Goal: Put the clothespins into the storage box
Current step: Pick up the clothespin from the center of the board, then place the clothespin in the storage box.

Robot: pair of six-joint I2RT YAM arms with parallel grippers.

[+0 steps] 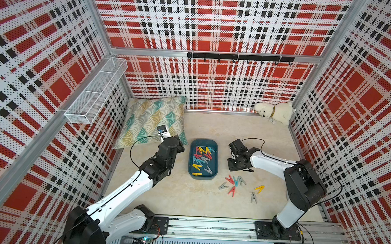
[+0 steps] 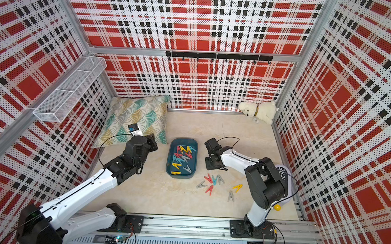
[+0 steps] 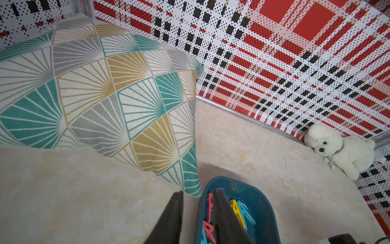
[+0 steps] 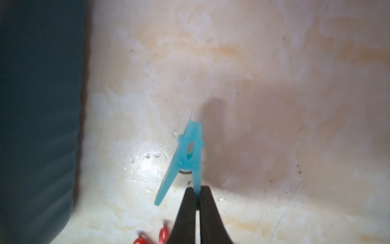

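The storage box (image 1: pixel 204 141) is a dark teal tray in mid-table, seen in both top views, with several clothespins (image 1: pixel 202 158) lying in it. More clothespins (image 1: pixel 234 183) lie loose on the table to its front right: red, blue, grey and a yellow one (image 1: pixel 259 188). My right gripper (image 4: pixel 196 190) is shut on one leg of a light blue clothespin (image 4: pixel 187 147), just right of the box wall (image 4: pixel 38 105). In the top views the gripper body (image 1: pixel 239 167) hides that clip. My left gripper (image 3: pixel 198 194) stands a little open and empty high over the table, left of the box by the pillow.
A patterned pillow (image 1: pixel 153 120) leans in the far-left corner, close behind the left wrist. A white plush dog (image 1: pixel 274 113) sits at the far right. A white wire basket (image 1: pixel 97 90) hangs on the left wall, and a black hook rail (image 1: pixel 239 57) on the back wall.
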